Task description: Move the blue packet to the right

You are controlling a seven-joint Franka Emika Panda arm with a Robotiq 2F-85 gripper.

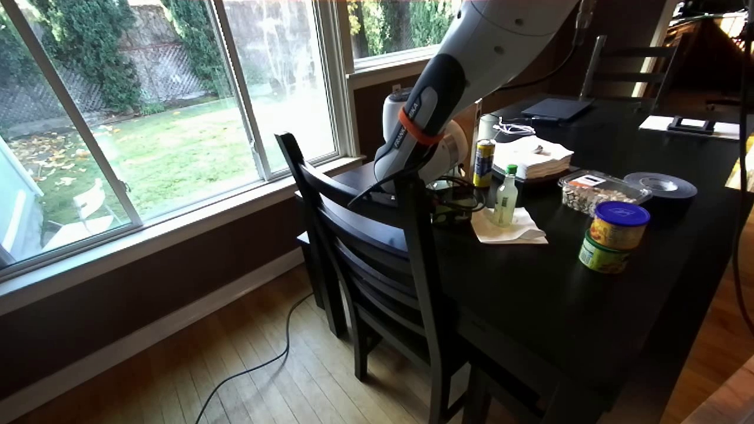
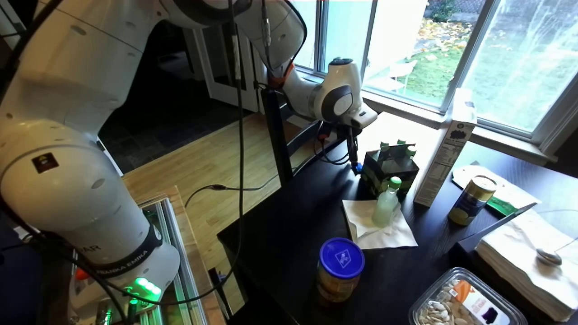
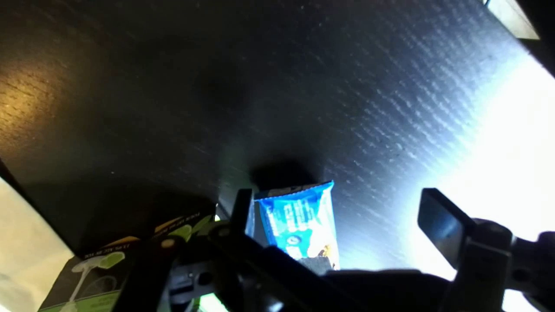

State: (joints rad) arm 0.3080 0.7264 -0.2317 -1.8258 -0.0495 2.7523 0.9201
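In the wrist view the blue packet (image 3: 292, 219) shows between the fingers of my gripper (image 3: 337, 208), close beside the left finger and well apart from the right one. Whether it touches the left finger I cannot tell. My gripper is open, with a wide gap on the packet's right. Parts of the gripper cover the packet's lower end. An exterior view has the gripper (image 2: 353, 151) pointing down over the dark table, with a small blue patch at its tips. In an exterior view a chair back and the arm hide the gripper.
A dark bottle carrier (image 2: 389, 174) stands right beside the gripper. Past it are a tall box (image 2: 445, 158) and a green-capped bottle (image 2: 386, 207) on a napkin (image 2: 361, 230). A blue-lidded tub (image 2: 342, 259) sits nearer the arm's base. A chair (image 1: 365, 235) stands against the table.
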